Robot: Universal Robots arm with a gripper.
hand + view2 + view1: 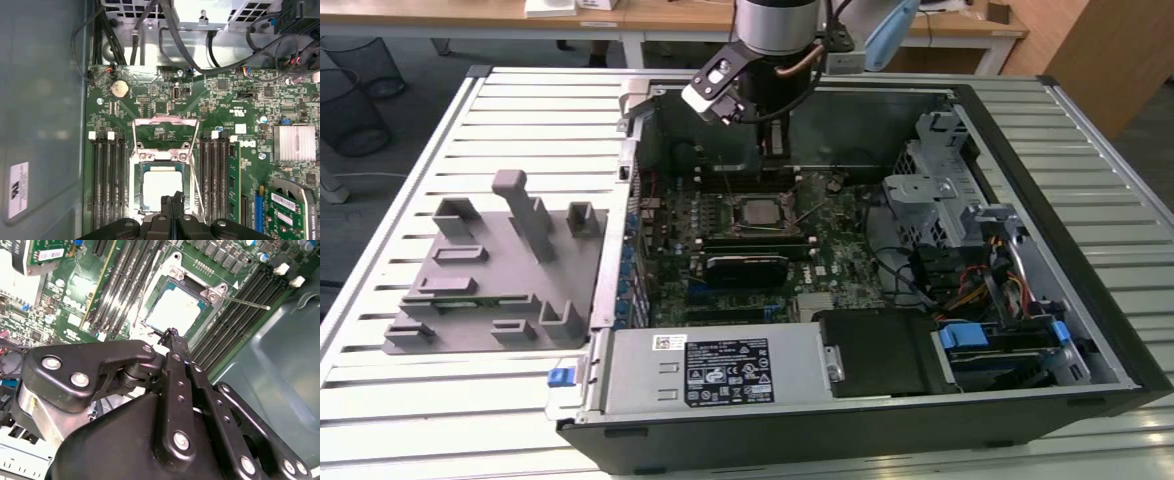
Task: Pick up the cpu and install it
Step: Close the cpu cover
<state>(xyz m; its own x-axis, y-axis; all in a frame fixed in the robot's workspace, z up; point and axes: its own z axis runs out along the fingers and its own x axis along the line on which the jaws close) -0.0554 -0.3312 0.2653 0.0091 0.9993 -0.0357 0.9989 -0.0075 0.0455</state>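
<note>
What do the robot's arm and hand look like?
The arm is a silvery tube with a black end. A coppery cable loops beside it. The hand is black, built from chunky linked bars dotted with shiny silver screws, narrowing to two slim fingers.

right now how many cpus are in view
1. The cpu lies in the socket on the motherboard, and the tool hangs above it. The grey fixture at the exterior view's left has pockets that may hide another.
</note>
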